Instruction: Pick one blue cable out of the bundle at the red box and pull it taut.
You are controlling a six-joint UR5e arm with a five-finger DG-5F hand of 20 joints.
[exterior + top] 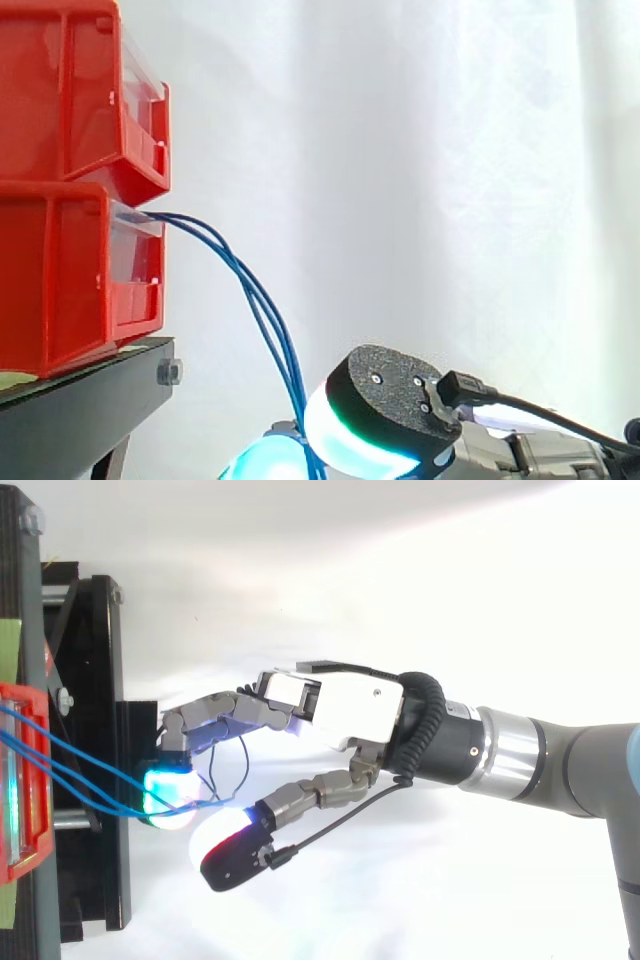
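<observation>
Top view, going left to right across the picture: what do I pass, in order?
Red bin → black stand → hand → grey arm. The blue cables run from the bin across the stand to the hand, so they have no single place.

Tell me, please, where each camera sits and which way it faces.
Side view: beside the work at about its height, looking level across the red boxes and the blue cables toward the white curtain; part of the hand shows at the bottom edge.
Top view: above the work, looking down on the black stand; the hand and the arm show, the arm at the right edge.
Shared: the red boxes, blue cables, stand and hand.
</observation>
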